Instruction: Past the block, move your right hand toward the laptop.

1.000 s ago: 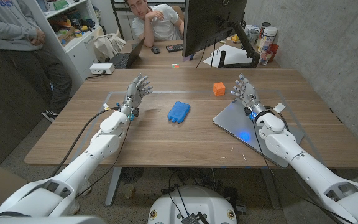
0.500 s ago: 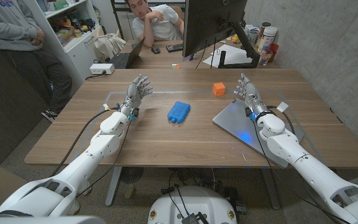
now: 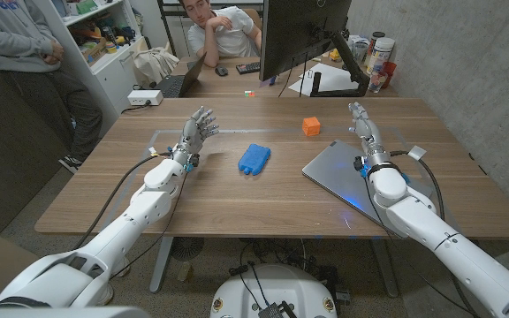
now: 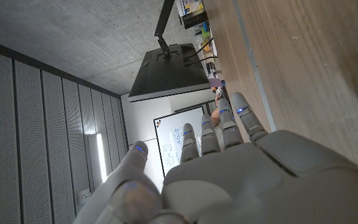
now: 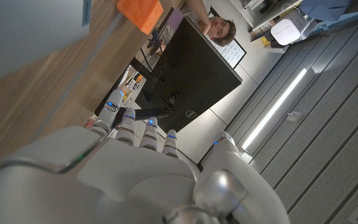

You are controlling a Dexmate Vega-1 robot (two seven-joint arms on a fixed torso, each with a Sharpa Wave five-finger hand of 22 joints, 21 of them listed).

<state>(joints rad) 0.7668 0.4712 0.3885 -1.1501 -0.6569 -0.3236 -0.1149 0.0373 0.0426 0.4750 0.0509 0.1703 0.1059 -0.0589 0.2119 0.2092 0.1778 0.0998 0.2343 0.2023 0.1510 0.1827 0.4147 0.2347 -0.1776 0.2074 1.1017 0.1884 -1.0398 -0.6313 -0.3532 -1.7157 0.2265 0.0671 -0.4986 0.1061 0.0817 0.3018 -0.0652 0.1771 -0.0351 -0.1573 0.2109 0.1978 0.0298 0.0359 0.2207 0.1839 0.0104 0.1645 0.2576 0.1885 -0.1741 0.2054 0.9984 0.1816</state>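
Orange block (image 3: 311, 125) lies ahead-left of the empty, loosely spread right hand (image 3: 367, 132), grey laptop (image 3: 338, 166) just left on the bench (image 3: 237, 199).

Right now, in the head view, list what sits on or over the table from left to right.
left hand → blue block → orange cube → laptop → right hand
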